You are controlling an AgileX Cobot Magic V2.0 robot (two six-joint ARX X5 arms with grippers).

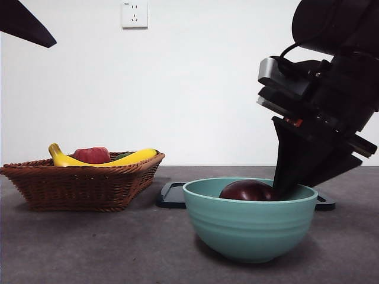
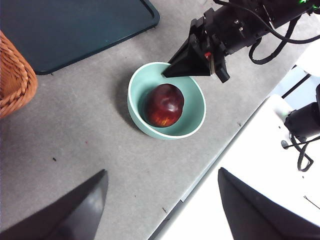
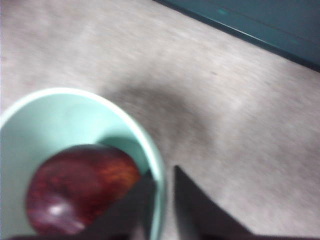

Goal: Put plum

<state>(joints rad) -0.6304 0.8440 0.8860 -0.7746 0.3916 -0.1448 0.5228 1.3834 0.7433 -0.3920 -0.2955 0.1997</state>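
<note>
Both jaws of the right gripper (image 3: 160, 200) stood close together with only a thin slit between them, gripping nothing; in the right wrist view one jaw sat inside the rim of the teal bowl (image 3: 30, 130) and the other outside it, so the rim ran between them. Nearest in the front view, that bowl (image 1: 249, 228) rested on the grey table (image 1: 89, 248), and the plum (image 1: 249, 190) lay inside it, its dark maroon top showing just above the rim. From the upper right the right gripper (image 1: 287, 186) slanted down, its black tip at the bowl's edge just beside the plum, though whether it touched the fruit was unclear. The left wrist view showed the plum (image 2: 165, 105) loose in the bowl's hollow, with the left gripper (image 2: 162, 210) hovering high over the table, jaws spread wide and empty. Behind the bowl lay a dark tray (image 1: 172, 195). Farther left sat a wicker basket (image 1: 77, 183) holding a yellow banana (image 1: 133, 157) and a red fruit (image 1: 92, 155). On the white wall beyond was a socket (image 1: 134, 14).
</note>
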